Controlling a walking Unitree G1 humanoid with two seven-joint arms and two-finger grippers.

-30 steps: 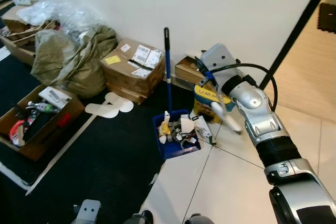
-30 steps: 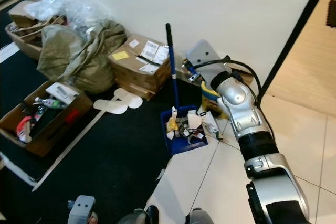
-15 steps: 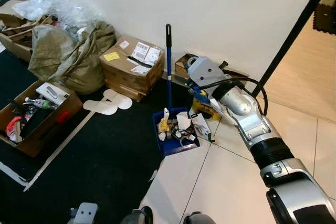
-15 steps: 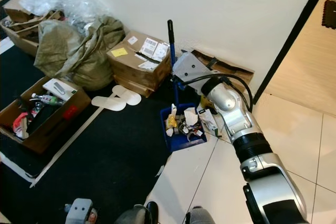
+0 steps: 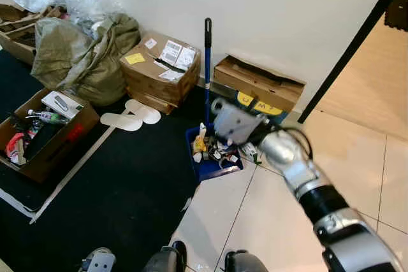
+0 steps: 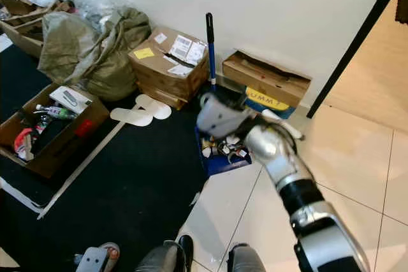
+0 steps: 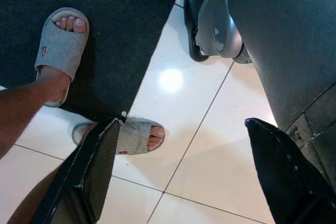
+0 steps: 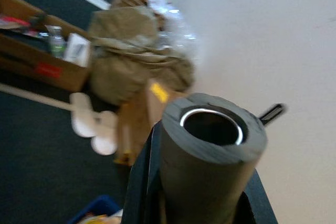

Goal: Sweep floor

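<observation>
Blue plastic dustpan [image 5: 213, 157] with its upright handle stood heaped with swept scraps at the black carpet's [image 5: 121, 183] edge, near the cardboard boxes [image 5: 159, 71]. The right gripper [image 8: 205, 156], just right of it, was clamped on a grey tube [image 8: 210, 150]. Sweeping looked mostly done. The left gripper [image 7: 178, 177] hung with jaws apart.

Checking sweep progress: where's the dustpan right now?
In the left eye view the blue dustpan sits full of litter at the black carpet's edge, left of the right claw, handle upright toward the wall.
</observation>
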